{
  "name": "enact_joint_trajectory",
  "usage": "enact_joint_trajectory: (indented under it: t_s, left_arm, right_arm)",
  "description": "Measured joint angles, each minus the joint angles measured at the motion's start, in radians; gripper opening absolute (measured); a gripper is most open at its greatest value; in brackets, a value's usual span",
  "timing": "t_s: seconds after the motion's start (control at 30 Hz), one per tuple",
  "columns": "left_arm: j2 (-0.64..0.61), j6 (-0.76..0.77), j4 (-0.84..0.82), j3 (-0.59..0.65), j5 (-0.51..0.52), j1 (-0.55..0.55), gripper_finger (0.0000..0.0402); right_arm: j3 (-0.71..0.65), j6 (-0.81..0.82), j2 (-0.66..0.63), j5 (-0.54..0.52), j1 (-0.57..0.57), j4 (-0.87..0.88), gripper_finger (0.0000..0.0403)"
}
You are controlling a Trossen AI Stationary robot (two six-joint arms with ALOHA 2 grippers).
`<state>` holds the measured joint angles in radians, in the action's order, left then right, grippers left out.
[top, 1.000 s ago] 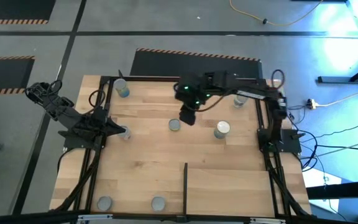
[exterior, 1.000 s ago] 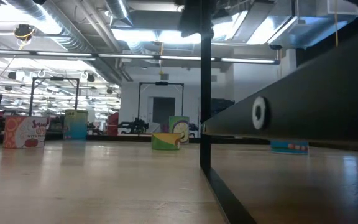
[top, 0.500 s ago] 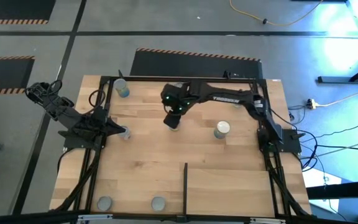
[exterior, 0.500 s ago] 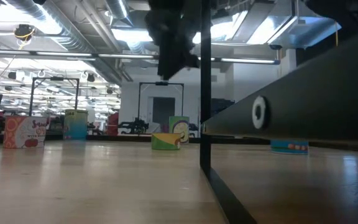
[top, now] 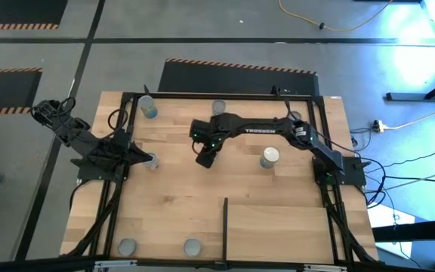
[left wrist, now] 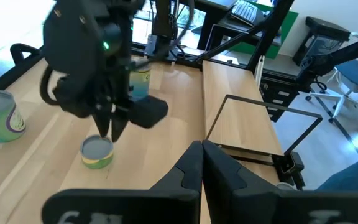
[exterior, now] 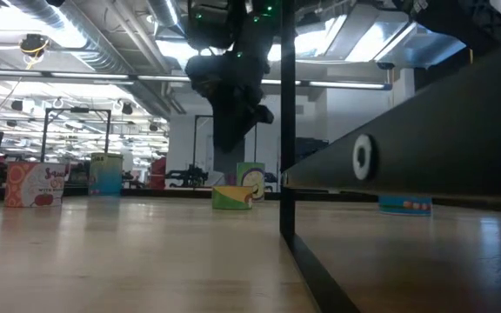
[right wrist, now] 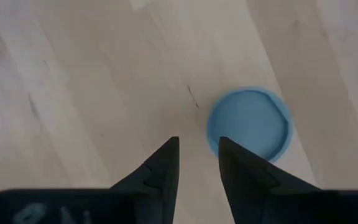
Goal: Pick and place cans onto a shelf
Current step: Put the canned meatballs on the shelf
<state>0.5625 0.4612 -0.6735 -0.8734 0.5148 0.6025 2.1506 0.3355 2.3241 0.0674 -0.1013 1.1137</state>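
The right gripper (right wrist: 197,163), fingers slightly spread, hangs above the silver-topped can (right wrist: 248,125), which lies just beside its fingertips; the left gripper (left wrist: 202,163) is pressed together

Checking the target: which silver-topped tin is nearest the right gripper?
The mid-table tin, directly under the open right gripper; the white-topped tin and the other tins stand farther off.
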Motion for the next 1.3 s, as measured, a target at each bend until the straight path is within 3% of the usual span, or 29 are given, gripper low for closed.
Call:
enact_joint_trajectory:
  t_s: [0.73,0.93,1.3]
  left_arm:
    - [0.0,0.0,0.0,0.0,0.0,0.0,0.0]
    - [0.0,0.0,0.0,0.0,0.0,0.0,0.0]
    - [0.0,0.0,0.0,0.0,0.0,0.0,0.0]
  right_arm:
    - [0.0,0.001,0.077,-0.021,0.0,-0.009,0.0113]
    - [-0.046,0.0,0.077,0.027,0.0,-0.06,0.0113]
    - [-0.109,-0.031,0.07,0.006,0.0,-0.119,0.0106]
